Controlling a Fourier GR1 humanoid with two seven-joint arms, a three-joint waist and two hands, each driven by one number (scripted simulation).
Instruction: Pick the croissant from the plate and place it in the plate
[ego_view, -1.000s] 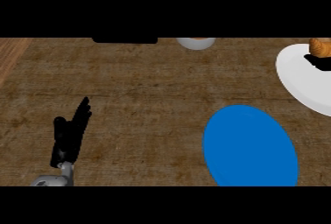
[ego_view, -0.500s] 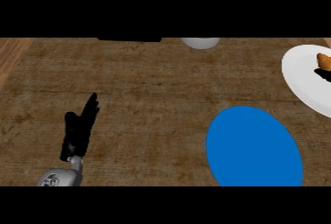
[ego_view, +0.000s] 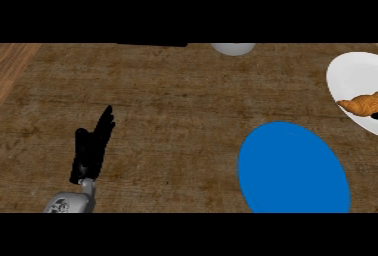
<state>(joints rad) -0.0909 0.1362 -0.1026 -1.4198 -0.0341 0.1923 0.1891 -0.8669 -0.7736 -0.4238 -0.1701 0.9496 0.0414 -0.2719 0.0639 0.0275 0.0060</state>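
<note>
Head view shows the croissant (ego_view: 360, 105) on the white plate (ego_view: 347, 75) at right edge, blue plate (ego_view: 294, 170) bare; left hand (ego_view: 92, 147) rests lower left, fingers straight, holding nothing. The right hand has moved the croissant.

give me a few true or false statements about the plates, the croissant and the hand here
1. The croissant lies on the white plate. True.
2. The blue plate already holds the croissant. False: nothing lies on it.
3. The left hand is open, fingers straight, over the counter. True.
4. The left hand touches the blue plate. False: it is well apart, at the view's left.
5. The white plate sits nearer the robot than the blue plate. False: it lies farther, at the right edge.
</note>
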